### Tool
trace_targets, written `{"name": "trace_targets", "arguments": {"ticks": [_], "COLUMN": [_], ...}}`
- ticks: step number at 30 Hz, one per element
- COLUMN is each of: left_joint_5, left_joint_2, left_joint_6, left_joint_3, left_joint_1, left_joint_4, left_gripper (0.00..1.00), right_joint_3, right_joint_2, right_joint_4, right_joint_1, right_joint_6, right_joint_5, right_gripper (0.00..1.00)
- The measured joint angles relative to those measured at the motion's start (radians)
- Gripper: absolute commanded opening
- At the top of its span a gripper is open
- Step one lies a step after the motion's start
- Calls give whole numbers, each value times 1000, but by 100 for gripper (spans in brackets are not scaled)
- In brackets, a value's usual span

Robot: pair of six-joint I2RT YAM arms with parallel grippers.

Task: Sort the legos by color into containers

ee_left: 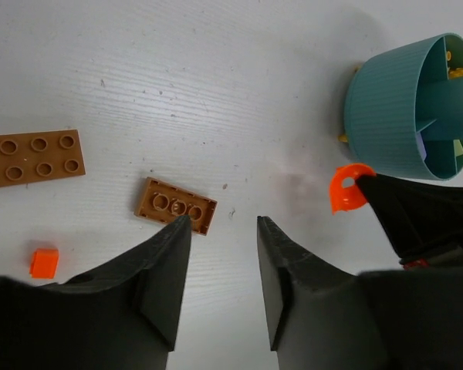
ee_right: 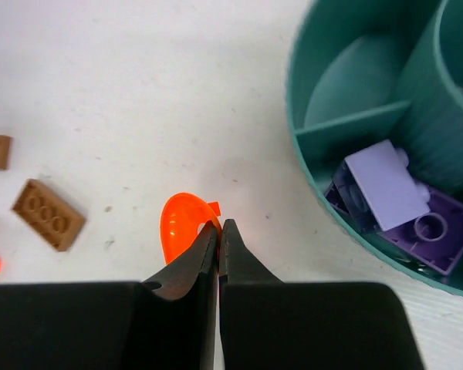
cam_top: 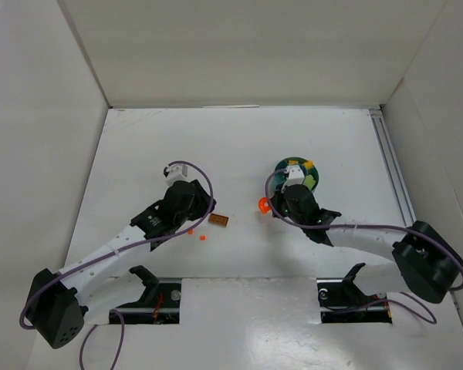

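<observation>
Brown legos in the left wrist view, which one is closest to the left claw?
The shorter brown brick, right at the left claw's fingertip. The longer brown plate lies farther off, at the view's left edge.

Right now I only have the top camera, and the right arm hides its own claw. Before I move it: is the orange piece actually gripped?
Observer: Yes. The right wrist view shows the right claw shut on the rim of the orange piece.
Operator: Anything in the container beside it?
Observer: One section of the tub holds purple bricks.
Operator: And the left claw?
Observer: The left claw is open, right by the small brown brick.
</observation>
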Motion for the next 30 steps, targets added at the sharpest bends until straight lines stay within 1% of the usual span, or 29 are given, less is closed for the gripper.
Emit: {"name": "trace_targets", "arguments": {"ticks": [2,3,5,8,9,10,13,15,16,18,23,27,30], "left_joint_5": [0,0,2,6,10,13,20,21,22,24,29,31,32], "left_joint_2": [-2,-2,-2,-2,-2,-2,-2,-2,-2,-2,-2,3,14], "left_joint_6": [3,5,11,19,22,24,30,34,35,38,47,54,56], "left_joint_3": [0,0,0,0,0,0,0,0,0,0,0,0,0], "left_joint_1": [0,0,0,0,0,0,0,0,0,0,0,0,0], "left_joint_4": [-5,-6,-10,-18,-18,-19,-19,-19,-19,-19,-19,-25,-36], "left_gripper": [44,50,58,70,71,71,82,85,92,99,99,99,99], "right_joint_3": [6,13,37,114,150,186,295,354,374,439,533,575,580], "right_joint_2": [-65,-98,-161,-225,-234,-238,-225,-195,-180,-111,37,137,182], "right_joint_4": [-22,-34,-68,-152,-180,-208,-295,-344,-374,-420,-525,-562,-583], "right_joint_1": [10,13,19,19,19,19,19,19,19,19,19,19,19], "right_joint_6": [-52,-78,-135,-227,-257,-286,-354,-384,-401,-418,-444,-442,-435], "right_joint_5": [-2,-2,1,44,70,98,195,253,288,334,418,463,497], "right_gripper": [0,0,0,0,0,0,0,0,0,0,0,0,0]}}
